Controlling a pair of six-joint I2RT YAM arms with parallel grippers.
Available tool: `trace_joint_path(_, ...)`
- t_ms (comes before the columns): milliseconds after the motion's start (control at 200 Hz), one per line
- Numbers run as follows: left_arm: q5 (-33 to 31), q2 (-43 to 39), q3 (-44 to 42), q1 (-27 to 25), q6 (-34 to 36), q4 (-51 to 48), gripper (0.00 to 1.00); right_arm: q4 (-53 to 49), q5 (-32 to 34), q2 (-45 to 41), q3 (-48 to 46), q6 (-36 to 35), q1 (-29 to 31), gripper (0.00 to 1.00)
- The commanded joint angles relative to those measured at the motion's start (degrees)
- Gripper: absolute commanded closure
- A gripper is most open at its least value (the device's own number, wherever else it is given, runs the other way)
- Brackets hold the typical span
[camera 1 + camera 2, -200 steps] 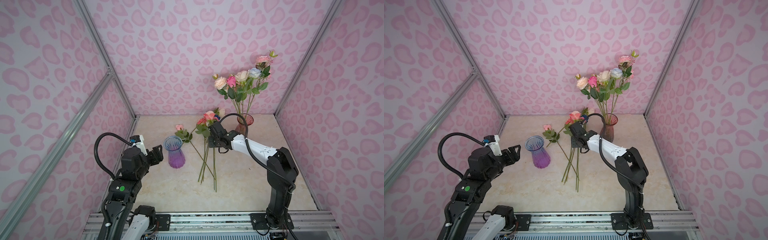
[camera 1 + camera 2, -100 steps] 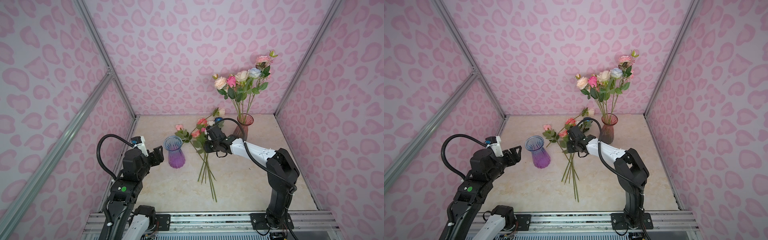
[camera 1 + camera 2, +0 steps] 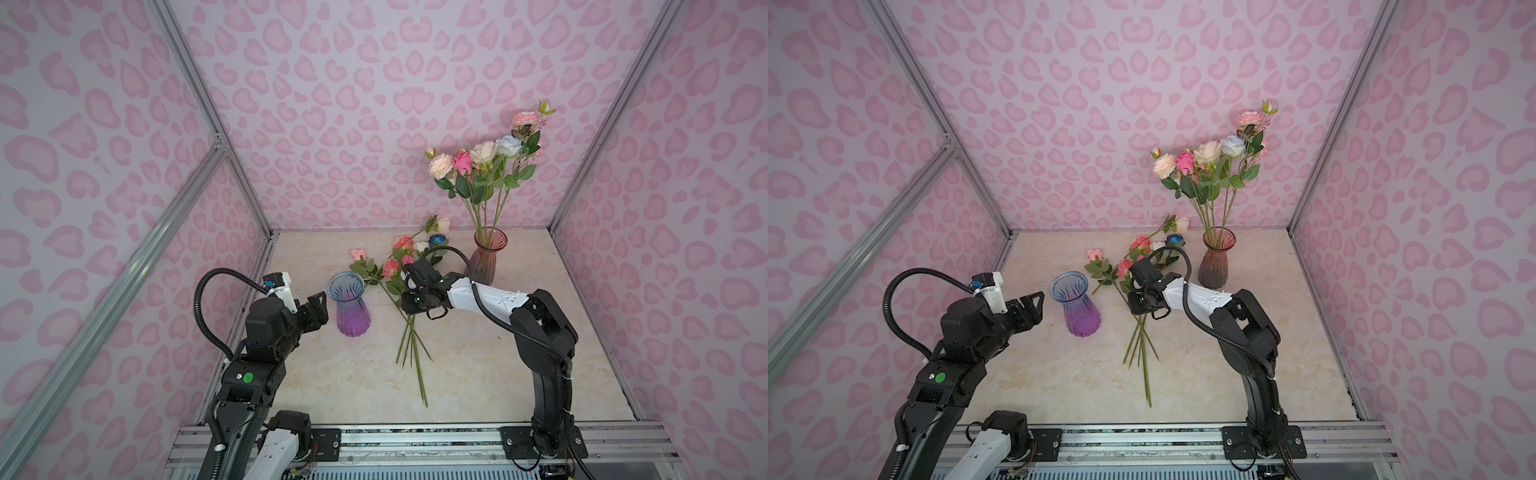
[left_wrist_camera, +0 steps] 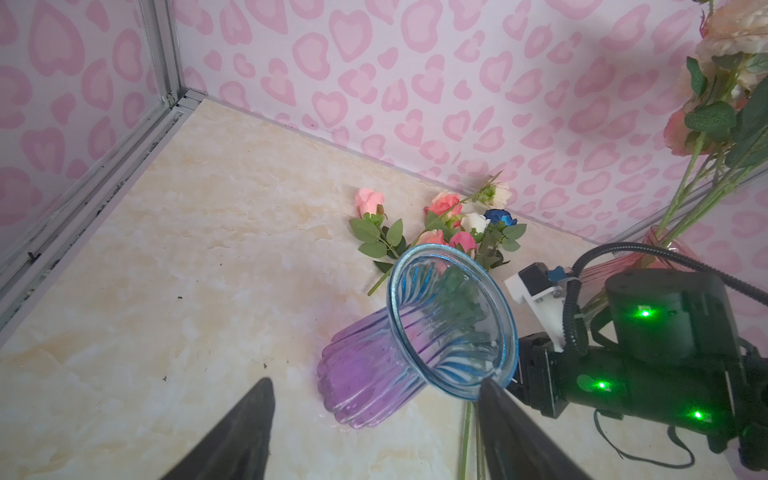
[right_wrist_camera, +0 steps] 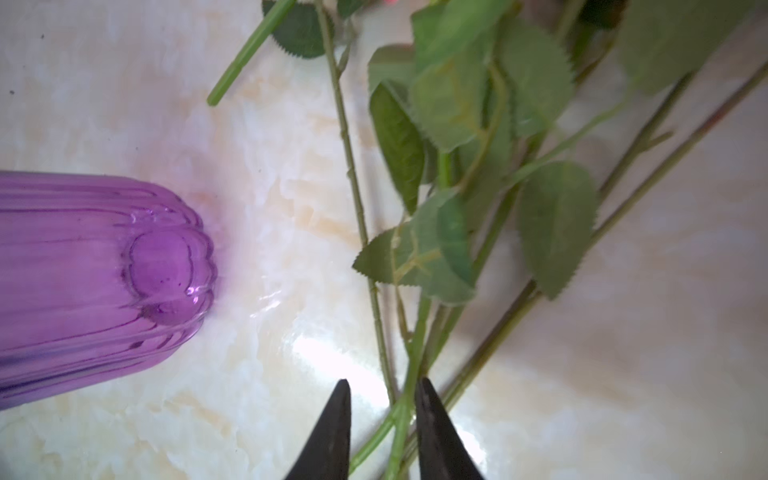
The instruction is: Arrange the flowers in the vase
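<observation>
A ribbed vase [image 3: 352, 309] [image 3: 1077, 307], blue at the rim and purple below, stands upright on the marble floor. Loose flowers [image 3: 405, 253] [image 3: 1133, 253] lie just right of it, their stems [image 3: 411, 345] fanning toward the front. My left gripper [image 3: 321, 309] [image 4: 374, 382] is open just left of the vase [image 4: 365, 374], not touching it. My right gripper [image 3: 409, 311] [image 5: 382, 382] points down over the stem bundle. Its jaws stand a little open, with a couple of green stems [image 5: 409, 374] between the tips.
A red glass vase [image 3: 484, 257] [image 3: 1214, 262] holding several tall roses stands at the back right, close behind my right forearm. Pink patterned walls with metal posts enclose the floor on three sides. A metal rail [image 3: 415, 436] runs along the front edge.
My right gripper has moved left and toward the front, down along the stems. The loose flower bundle has slid toward the front. My left gripper has stayed still beside the purple vase.
</observation>
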Motion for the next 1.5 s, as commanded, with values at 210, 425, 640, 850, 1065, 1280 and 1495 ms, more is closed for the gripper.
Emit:
trace_joint_path(210,0.41,0.16,-0.05,0.04,0.12,1.84,0.22,0.46,0.18,0.92,-1.27,1.92,0.12,0.9)
trace_joint_path(425,0.36,0.34,-0.04,0.03,0.11,1.77,0.22,-2.45,3.24,0.45,-0.38,0.97,0.76,0.81)
trace_joint_path(640,0.23,0.16,-0.06,0.11,0.08,1.77,0.22,-3.56,5.27,0.55,-1.7,1.07,2.22,0.8)
trace_joint_path(850,0.41,0.25,-0.07,0.0,0.08,1.85,0.22,-3.96,5.92,0.51,-1.51,1.23,2.19,0.86)
trace_joint_path(1065,0.32,0.3,-0.06,0.06,0.26,1.78,0.22,-4.8,6.31,1.37,-0.96,0.85,2.18,0.83)
trace_joint_path(1280,0.33,0.43,0.15,0.04,0.3,1.79,0.22,-5.04,5.34,1.93,-0.16,0.77,2.22,0.8)
trace_joint_path(1495,0.12,0.26,0.0,0.0,0.3,1.81,0.22,-5.01,5.73,0.79,-0.63,0.51,2.21,0.93)
